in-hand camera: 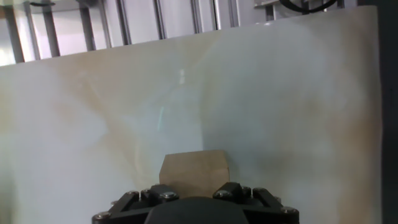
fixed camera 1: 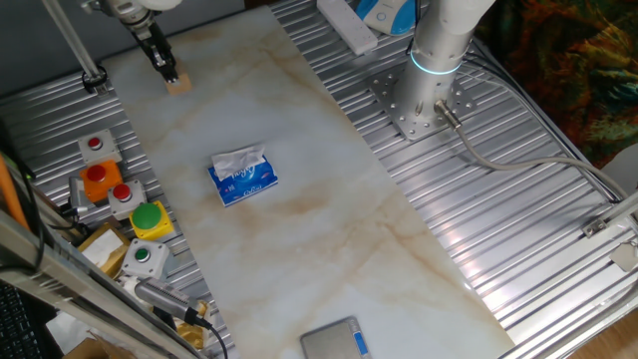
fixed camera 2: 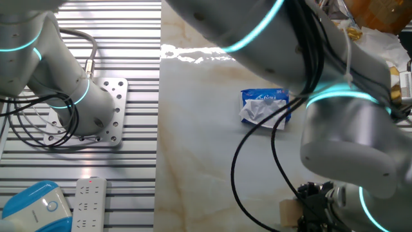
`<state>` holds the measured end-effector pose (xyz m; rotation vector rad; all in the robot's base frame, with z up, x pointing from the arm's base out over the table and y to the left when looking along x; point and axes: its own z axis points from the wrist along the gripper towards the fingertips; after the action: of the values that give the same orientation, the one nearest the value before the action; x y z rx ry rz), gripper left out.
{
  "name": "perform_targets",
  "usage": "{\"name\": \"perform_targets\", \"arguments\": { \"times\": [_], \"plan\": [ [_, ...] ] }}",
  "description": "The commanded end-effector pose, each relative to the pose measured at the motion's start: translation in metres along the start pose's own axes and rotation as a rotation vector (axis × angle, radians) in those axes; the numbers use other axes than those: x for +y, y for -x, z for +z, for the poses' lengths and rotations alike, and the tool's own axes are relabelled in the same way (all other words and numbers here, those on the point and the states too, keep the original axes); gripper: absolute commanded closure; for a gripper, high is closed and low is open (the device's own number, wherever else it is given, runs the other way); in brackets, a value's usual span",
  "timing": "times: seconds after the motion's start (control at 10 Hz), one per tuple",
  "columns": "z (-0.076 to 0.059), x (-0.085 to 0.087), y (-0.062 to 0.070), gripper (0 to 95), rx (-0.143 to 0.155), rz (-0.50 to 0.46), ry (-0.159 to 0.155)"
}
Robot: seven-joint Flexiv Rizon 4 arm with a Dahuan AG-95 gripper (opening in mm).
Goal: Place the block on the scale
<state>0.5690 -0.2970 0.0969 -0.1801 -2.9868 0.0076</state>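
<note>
Marbled white counter (fixed camera 1: 299, 170), flanked by ribbed metal panels, carried everything you needed for the task. Your block (fixed camera 1: 178, 85) sat at the far end of that surface, directly under the gripper (fixed camera 1: 165, 72), whose fingers (fixed camera 1: 159, 57) reached down toward it. The hand view showed the block's tan face just ahead of the gripper housing, with pale counter beyond; whether the block rested on the surface or hung just clear of it could not be told. Nor could it be told whether you had the fingers clamped on the block, since any contact itself was hidden. The scale (fixed camera 1: 335, 341) lay at the opposite, near edge of the counter, well apart from the block, its blue strip facing the right side. A blue-and-white tissue pack (fixed camera 1: 242, 177) lay between the two, so your carry would likely need to pass beside or over it. Your arm stretched out from its base plate (fixed camera 1: 419, 105), wrist turned down, the fingers nearly vertical.
</note>
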Motion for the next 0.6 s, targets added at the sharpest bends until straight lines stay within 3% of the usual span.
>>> {"name": "perform_targets", "arguments": {
  "times": [0.1,0.4,0.6],
  "plan": [
    [-0.011,0.004,-0.01,95.0,-0.001,0.0,0.0],
    [-0.038,0.027,-0.023,95.0,0.008,0.006,-0.01],
    [-0.041,0.03,-0.024,95.0,0.006,0.0,-0.001]
  ]
}}
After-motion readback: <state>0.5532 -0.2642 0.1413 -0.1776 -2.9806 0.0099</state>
